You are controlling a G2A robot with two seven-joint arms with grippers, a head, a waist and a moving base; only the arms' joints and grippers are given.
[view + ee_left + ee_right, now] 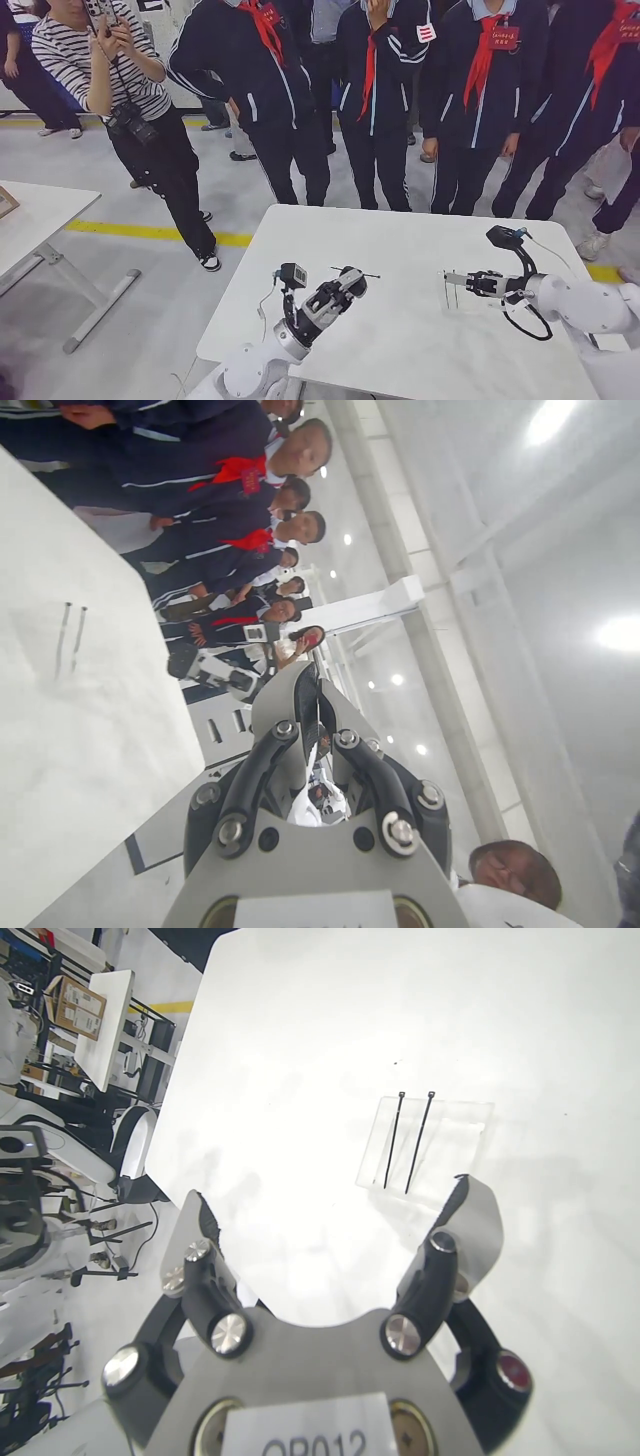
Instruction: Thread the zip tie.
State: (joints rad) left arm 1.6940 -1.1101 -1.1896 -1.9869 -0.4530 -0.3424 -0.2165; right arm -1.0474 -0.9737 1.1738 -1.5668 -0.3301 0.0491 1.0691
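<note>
**Top view: one tie gripped, threading not begun**

Desk (400,240) first: white, with both arms over it. The left jaws, above the desk's left half, are pinched on the zip tie (372,273), which sticks out straight to either side. In the left wrist view it runs edge-on between the closed pads. The right jaws stand wide with nothing in them, held well above the table by a clear sheet (460,1128) and well apart from the left arm. On that sheet lie a spare tie (393,1140) and a second spare (419,1143), side by side, heads at the far end from the right jaws.

The pick-up looks done and the threading still to come, since the held tie shows no loop. The next move probably calls for the right jaws to take the tail and bend it round into the head's slot. That target is tiny, so alignment must be fine, and the thin strap could twist or slip.
</note>
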